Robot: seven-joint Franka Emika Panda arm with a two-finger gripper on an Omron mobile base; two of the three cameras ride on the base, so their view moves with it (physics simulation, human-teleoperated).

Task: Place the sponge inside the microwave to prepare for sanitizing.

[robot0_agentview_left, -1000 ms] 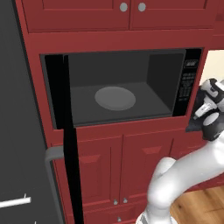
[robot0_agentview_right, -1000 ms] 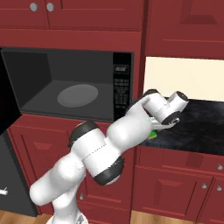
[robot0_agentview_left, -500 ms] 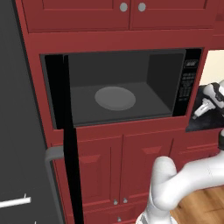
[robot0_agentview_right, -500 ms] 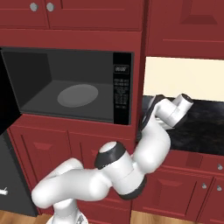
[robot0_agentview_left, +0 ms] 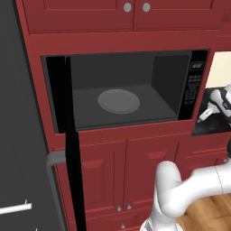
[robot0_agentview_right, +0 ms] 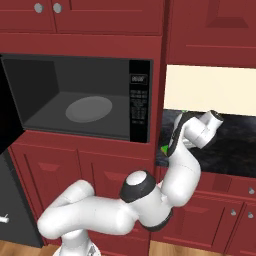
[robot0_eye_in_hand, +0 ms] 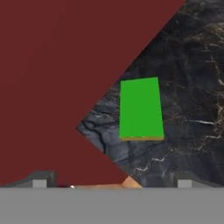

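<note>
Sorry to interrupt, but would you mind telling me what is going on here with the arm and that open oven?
The white arm is reaching over the dark marble counter to the right of the microwave, its open hand poised above the green sponge, which lies flat and is not yet gripped. The microwave door hangs open and the turntable is bare, so the sponge has yet to be picked up and carried inside.

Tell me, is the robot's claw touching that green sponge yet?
Apart. In the hand view the sponge lies flat on the dark counter, with bare counter between it and the open gripper's fingertips at the bottom edge.
</note>
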